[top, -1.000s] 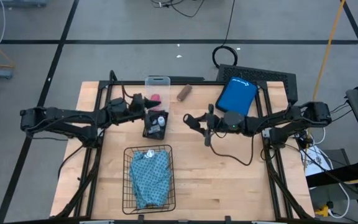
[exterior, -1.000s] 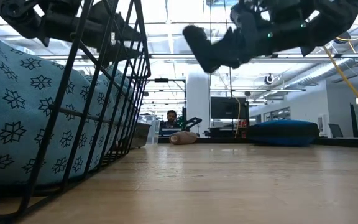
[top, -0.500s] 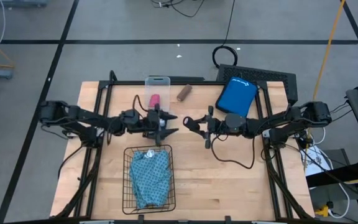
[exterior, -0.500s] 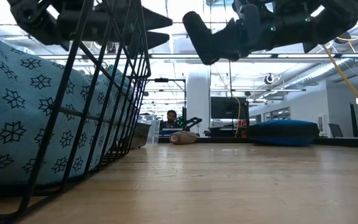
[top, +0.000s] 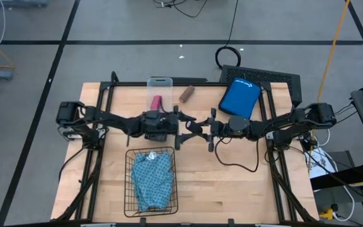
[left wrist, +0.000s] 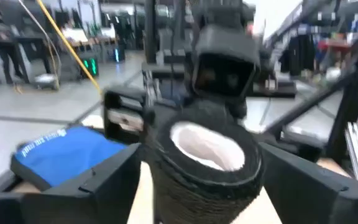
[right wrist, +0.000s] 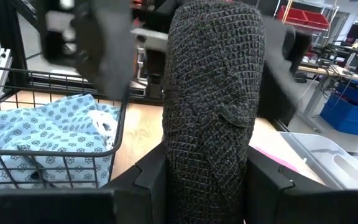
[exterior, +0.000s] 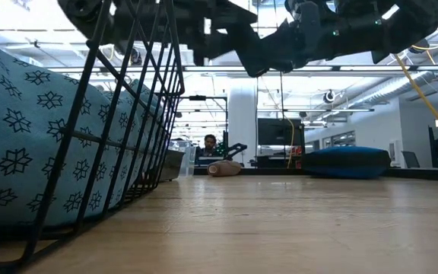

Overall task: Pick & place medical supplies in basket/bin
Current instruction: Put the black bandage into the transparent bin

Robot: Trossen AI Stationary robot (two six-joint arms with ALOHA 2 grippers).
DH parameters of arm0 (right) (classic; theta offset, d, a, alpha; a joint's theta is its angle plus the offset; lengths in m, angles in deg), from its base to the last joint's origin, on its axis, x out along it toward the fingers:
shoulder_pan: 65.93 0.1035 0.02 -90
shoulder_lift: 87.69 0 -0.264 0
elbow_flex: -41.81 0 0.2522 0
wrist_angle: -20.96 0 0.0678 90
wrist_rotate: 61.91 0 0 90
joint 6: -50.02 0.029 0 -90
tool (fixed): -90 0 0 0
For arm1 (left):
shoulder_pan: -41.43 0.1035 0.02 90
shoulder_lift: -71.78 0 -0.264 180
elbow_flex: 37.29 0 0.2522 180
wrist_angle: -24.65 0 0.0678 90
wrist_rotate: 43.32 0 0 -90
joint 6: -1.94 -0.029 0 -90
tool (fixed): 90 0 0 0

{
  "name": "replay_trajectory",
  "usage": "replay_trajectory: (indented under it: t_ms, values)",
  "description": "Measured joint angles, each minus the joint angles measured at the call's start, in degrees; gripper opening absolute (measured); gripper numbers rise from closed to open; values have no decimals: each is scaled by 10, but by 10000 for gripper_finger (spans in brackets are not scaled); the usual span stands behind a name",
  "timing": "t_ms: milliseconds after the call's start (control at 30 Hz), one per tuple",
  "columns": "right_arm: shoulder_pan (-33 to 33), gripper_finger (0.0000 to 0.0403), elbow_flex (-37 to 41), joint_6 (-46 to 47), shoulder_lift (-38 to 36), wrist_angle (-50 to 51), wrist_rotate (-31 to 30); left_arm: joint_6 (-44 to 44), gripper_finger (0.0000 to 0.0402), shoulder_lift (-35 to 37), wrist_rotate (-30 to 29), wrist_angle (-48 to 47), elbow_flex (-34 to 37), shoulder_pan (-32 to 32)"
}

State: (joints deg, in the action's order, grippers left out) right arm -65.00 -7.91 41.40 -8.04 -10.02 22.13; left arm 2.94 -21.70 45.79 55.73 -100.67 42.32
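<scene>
My right gripper (top: 200, 128) is shut on a black mesh-textured roll (right wrist: 210, 106) with a white core (left wrist: 207, 143), held high over the table's middle. My left gripper (top: 183, 129) is open. It faces the right gripper, its fingers (left wrist: 104, 180) standing on either side of the roll's free end without plainly touching it. The black wire basket (top: 151, 180) stands on the near side of both grippers, with the folded teal patterned cloth (top: 153, 176) lying in it. A pink roll (top: 156, 101) lies in a clear box (top: 159, 91). A brown roll (top: 186, 94) lies on the table at the far side. My right gripper pinches the black roll's curved sides (right wrist: 179, 174) between its two fingers, at the end nearer the table's right. The fingers come level from the right and lie along the roll. The roll is lifted clear and sticks out toward the left gripper, white core foremost.
A blue pouch (top: 239, 98) lies at the far right, partly on a black mat. The right arm's cable (top: 235, 161) loops over the bare wood right of the basket. A black frame edges the table (top: 232, 195).
My left gripper has swept level toward the table's right, from beside the clear box to the roll in my right gripper. Its fingers now flank the roll's free end. The right gripper and the roll have kept their place.
</scene>
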Motion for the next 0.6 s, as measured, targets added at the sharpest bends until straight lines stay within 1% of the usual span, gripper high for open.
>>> replay_trajectory:
  t_ms: [100,267,433,600]
  values:
    - [0,135,0,0,0,1,0,-5,341,-18,6,-36,-25,0]
    - [0,135,0,0,0,6,0,-10,359,-25,-7,-38,-37,0]
    - [0,135,0,-1,0,13,0,-31,350,-10,-22,-37,-37,0]
    - [0,135,0,-10,0,13,0,-12,328,-4,-26,-40,-37,1]
